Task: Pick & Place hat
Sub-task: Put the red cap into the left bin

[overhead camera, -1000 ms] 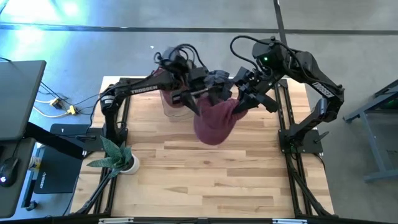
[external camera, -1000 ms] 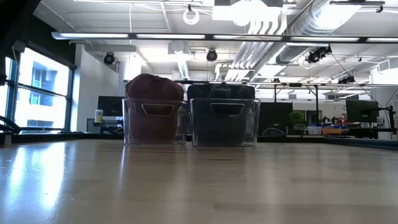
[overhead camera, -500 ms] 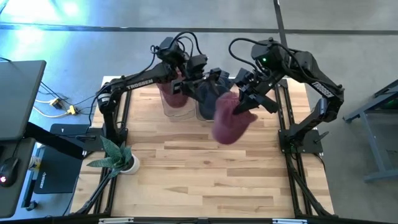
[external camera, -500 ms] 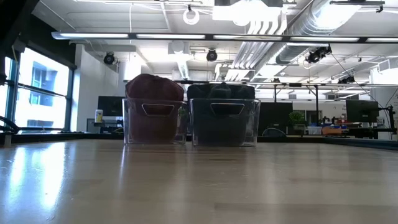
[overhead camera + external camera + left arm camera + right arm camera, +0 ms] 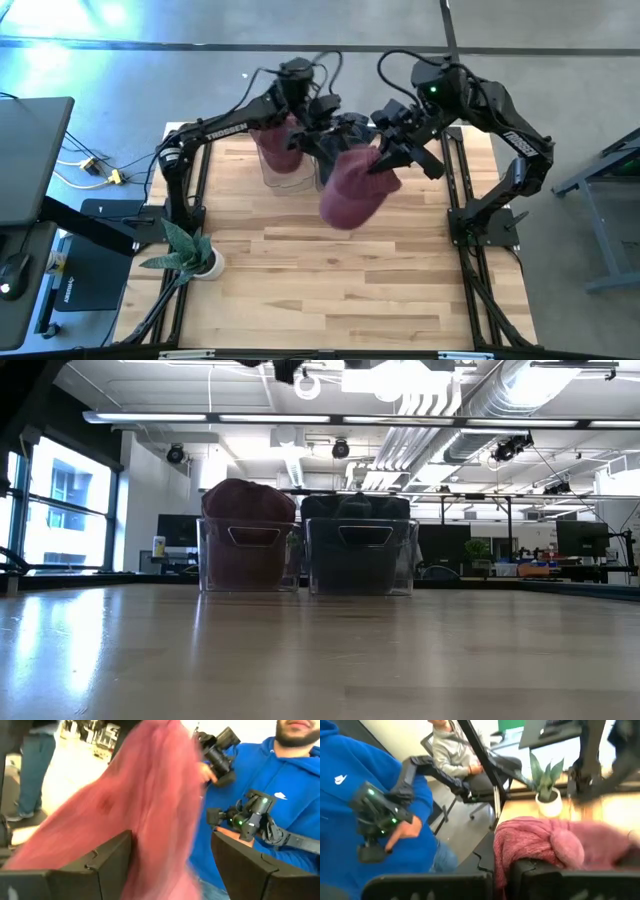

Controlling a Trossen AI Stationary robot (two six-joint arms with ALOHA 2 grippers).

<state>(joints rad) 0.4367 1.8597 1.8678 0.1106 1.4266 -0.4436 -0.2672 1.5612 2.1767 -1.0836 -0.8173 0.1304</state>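
A maroon knit hat (image 5: 352, 188) hangs high above the middle of the table, with my right gripper (image 5: 384, 160) shut on it. The same hat (image 5: 547, 845) fills the lower right of the right wrist view. My left gripper (image 5: 334, 134) stands open just behind the hat, on its far-left side. In the left wrist view the blurred hat (image 5: 145, 805) hangs between and ahead of its two fingers. Two clear bins stand at the table's far edge, one (image 5: 248, 552) with maroon hats and one (image 5: 360, 550) with dark hats. My right gripper pinches an edge of the hat (image 5: 506, 851) between its two fingers, coming from the table's right side and slanting a little down. The hat hangs slack below and to the left of the fingers, lifted clear of the table. My left gripper: I cannot tell whether its open fingers (image 5: 107, 862) touch the hat.
A potted plant (image 5: 190, 250) stands at the table's left edge, and a laptop (image 5: 30, 150) sits off the table to the left. A person in a blue hoodie (image 5: 280, 785) holds a black controller arm beyond the table. The near half of the wooden table (image 5: 330, 290) is bare.
My left gripper has drawn away from the hat toward the table's far edge and rolled about its own axis, staying open. The hat, hanging from my still right gripper, has swung toward the right and partly back.
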